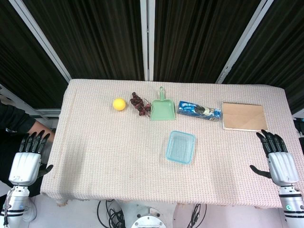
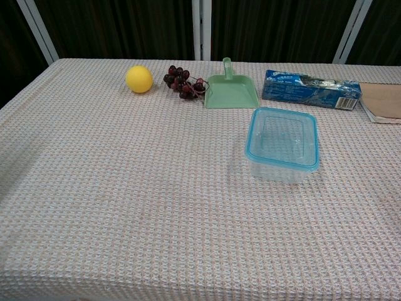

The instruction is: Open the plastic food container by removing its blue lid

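Head view: left hand (image 1: 27, 159) off the table's (image 1: 95, 156) left edge and right hand over the table near its right edge, fingers spread, holding nothing; plastic food container (image 1: 180, 147) right of centre, blue lid (image 1: 181, 137) on.

Chest view: hands unseen; brown board (image 2: 383, 102) cut off at right edge; lid rim (image 2: 282, 164) sharper.

Left robot hand (image 1: 27, 159) and right robot hand (image 1: 279, 159) both empty, fingers extended, apart.
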